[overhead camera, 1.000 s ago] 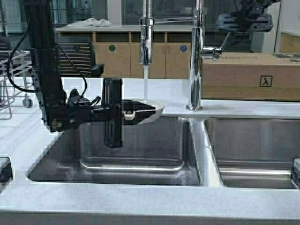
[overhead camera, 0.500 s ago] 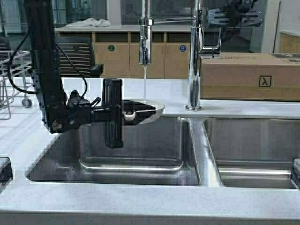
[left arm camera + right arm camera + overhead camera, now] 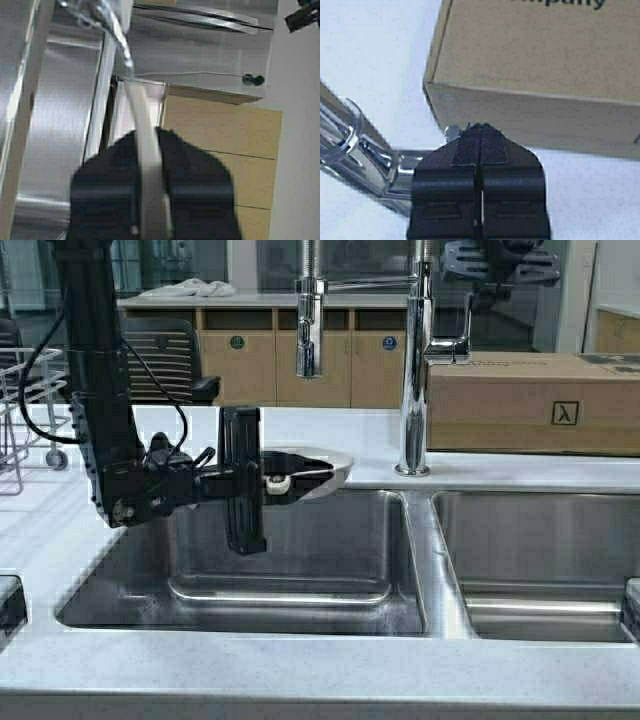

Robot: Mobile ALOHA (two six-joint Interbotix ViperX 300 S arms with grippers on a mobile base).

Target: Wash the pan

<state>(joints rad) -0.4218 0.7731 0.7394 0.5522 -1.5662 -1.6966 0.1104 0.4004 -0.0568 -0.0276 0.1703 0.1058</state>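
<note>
While my left gripper clamped the pan by its short handle, the pan hung roughly level over the back edge of the left sink basin, directly beneath the faucet spout. In the left wrist view my fingers pressed on either side of the cream handle, with the pan's thin rim seen edge-on past them. No water stream showed under the spout.

I judged the pan to be light and stiff, a small shallow thing that one gripper could carry without sagging. Its smooth coating was likely wet and slick, so the handle was the sensible hold; the rim looked too thin and slippery to pinch. Held so far from its middle, the pan could twist in my grip if water filled one side, so I wanted the clamp firm and near the dark neck.

My right gripper was up beside the top of the faucet column, above the faucet lever. In the right wrist view its pads were pressed together on nothing, near the lever's tip, with the cardboard box behind on the table.
</note>
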